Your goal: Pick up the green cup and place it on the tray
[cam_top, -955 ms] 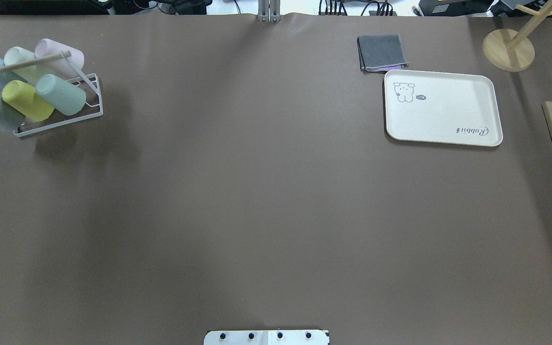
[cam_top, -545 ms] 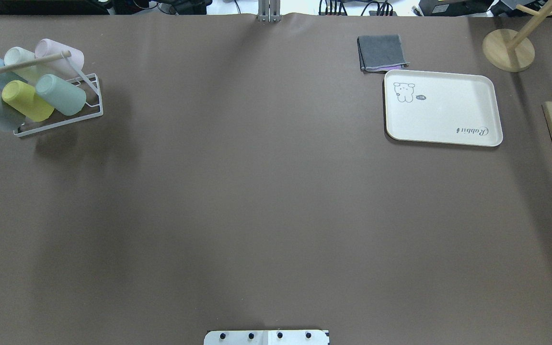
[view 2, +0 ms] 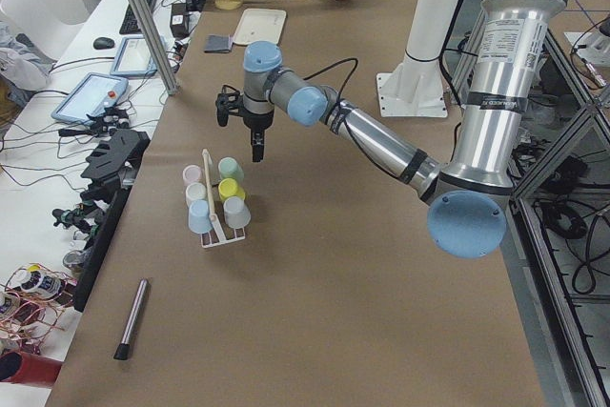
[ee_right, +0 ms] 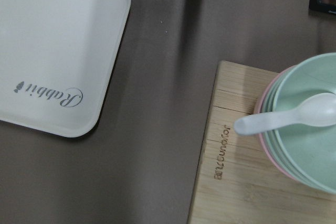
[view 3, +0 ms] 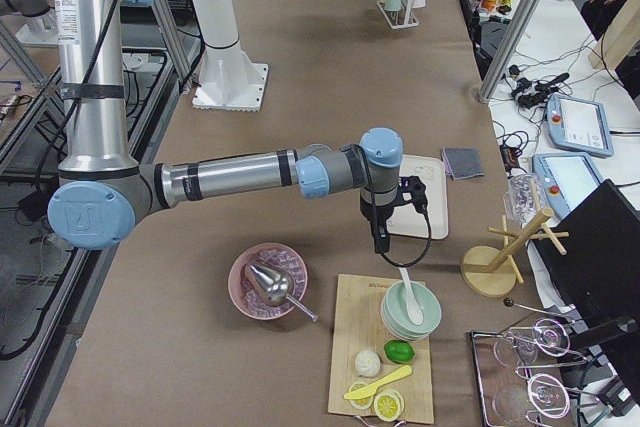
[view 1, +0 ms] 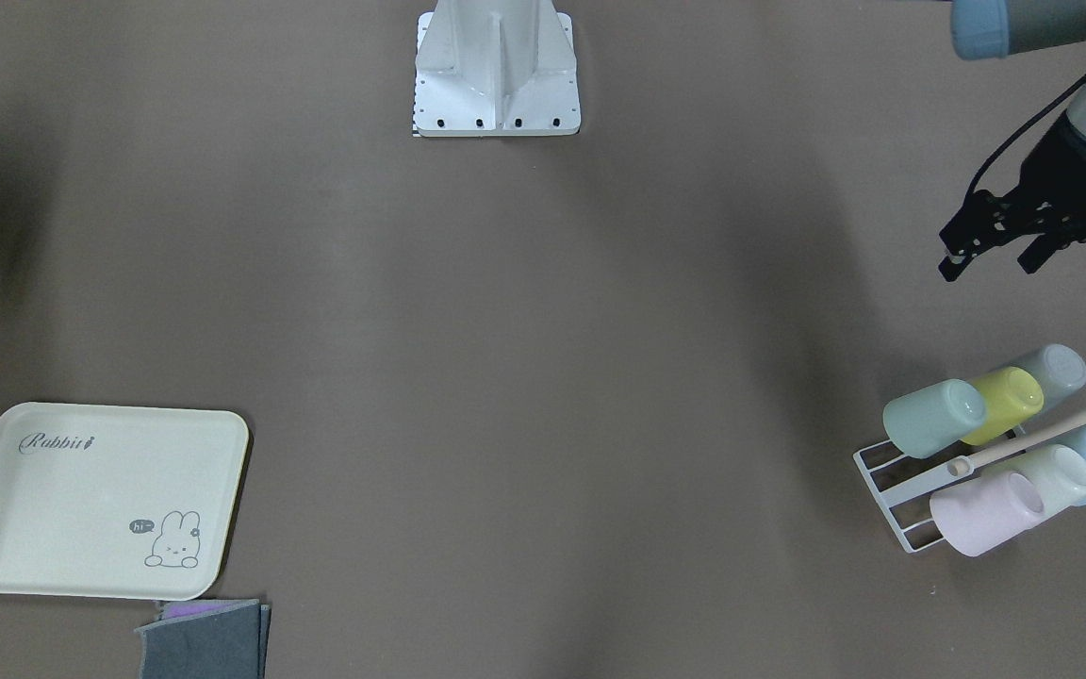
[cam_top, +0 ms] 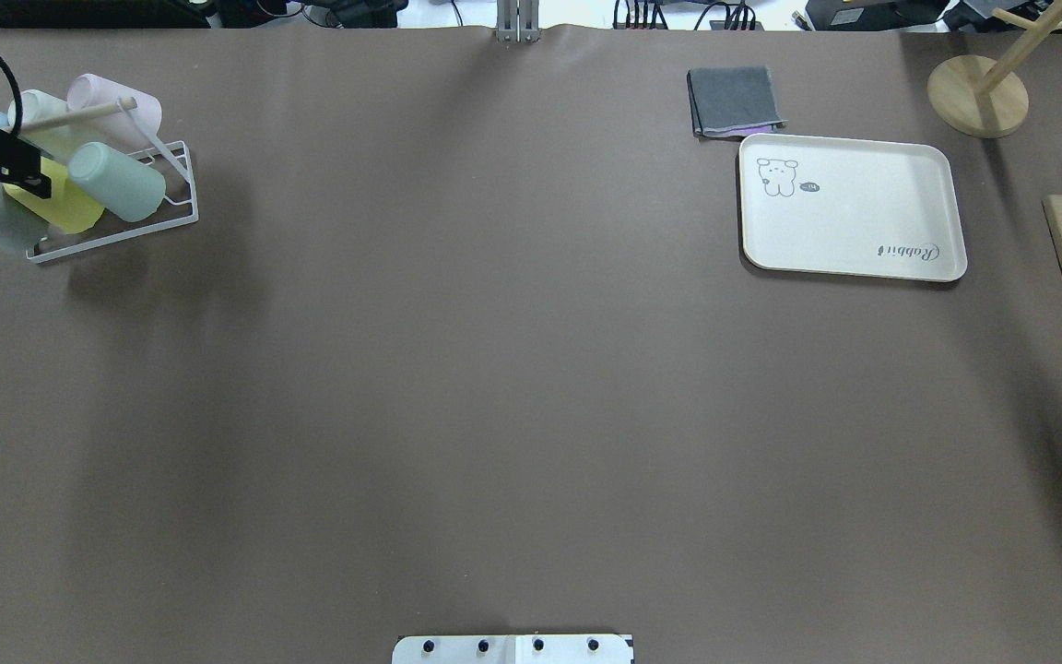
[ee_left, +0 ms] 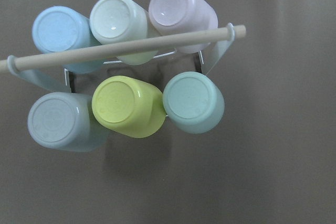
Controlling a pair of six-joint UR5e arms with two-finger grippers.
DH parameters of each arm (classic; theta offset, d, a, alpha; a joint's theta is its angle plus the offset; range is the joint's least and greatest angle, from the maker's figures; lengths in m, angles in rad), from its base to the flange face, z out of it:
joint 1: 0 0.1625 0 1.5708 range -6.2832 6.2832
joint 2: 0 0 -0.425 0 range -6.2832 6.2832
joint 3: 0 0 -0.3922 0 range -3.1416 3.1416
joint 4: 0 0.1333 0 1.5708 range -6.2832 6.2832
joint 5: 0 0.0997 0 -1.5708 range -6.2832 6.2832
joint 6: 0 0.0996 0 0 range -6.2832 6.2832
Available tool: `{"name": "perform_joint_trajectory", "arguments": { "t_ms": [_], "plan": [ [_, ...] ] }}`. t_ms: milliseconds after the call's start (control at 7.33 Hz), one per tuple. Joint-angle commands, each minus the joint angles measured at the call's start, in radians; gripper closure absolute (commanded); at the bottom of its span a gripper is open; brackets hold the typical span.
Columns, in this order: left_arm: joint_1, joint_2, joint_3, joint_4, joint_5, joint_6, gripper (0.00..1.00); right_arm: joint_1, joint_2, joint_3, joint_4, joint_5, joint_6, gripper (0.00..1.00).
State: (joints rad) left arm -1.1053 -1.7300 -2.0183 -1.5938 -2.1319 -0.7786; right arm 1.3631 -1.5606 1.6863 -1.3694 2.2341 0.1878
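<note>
The brown matte surface (cam_top: 494,387) runs wide, with desks and cables past its far edge. The green cup (ee_left: 193,102) lies tilted in a white wire rack (cam_top: 182,198) at the far left, base toward the wrist camera and its side touching the yellow-green cup (ee_left: 128,106). Four more pastel cups fill the rack, three of them beyond a wooden rod (ee_left: 126,48).

The left claw (view 1: 988,266) hovers high near the rack, spread and empty. The step looks like the approach. It should centre over the mint cup, set one finger on its free right side, and ease the other in by the yellow-green cup. Then it can draw the cup out along its tilt, clear of the rod. The cup is smooth plastic and slightly tapered, so a shallow pinch may slip.

The tray (cam_top: 854,221), cream with rounded corners and a raised rim, sits well apart at the far right. The right claw (view 3: 379,242) hangs beside it; I cannot tell whether it is spread.
</note>
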Motion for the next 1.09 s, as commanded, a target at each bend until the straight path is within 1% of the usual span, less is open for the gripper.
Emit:
{"name": "perform_joint_trajectory", "arguments": {
  "t_ms": [0, 136, 273, 409, 545, 682, 955],
  "plan": [
    [0.094, -0.009, -0.029, 0.032, 0.087, 0.176, 0.01, -0.082, 0.029, -0.173, 0.342, 0.002, 0.175, 0.02],
    [0.117, -0.051, -0.051, 0.093, 0.149, 0.328, 0.01, -0.107, 0.066, -0.283, 0.489, -0.001, 0.22, 0.02],
    [0.193, -0.095, -0.115, 0.223, 0.281, 0.44, 0.01, -0.125, 0.123, -0.378, 0.612, 0.001, 0.333, 0.02],
    [0.29, -0.158, -0.179, 0.388, 0.458, 0.529, 0.01, -0.175, 0.132, -0.388, 0.651, -0.036, 0.41, 0.02],
    [0.37, -0.221, -0.192, 0.507, 0.618, 0.641, 0.01, -0.197, 0.137, -0.389, 0.653, -0.1, 0.417, 0.03],
    [0.43, -0.229, -0.185, 0.523, 0.744, 0.77, 0.01, -0.209, 0.137, -0.392, 0.651, -0.108, 0.417, 0.05],
    [0.504, -0.229, -0.133, 0.517, 0.95, 1.128, 0.02, -0.228, 0.143, -0.43, 0.651, -0.105, 0.455, 0.07]
  ]
}}
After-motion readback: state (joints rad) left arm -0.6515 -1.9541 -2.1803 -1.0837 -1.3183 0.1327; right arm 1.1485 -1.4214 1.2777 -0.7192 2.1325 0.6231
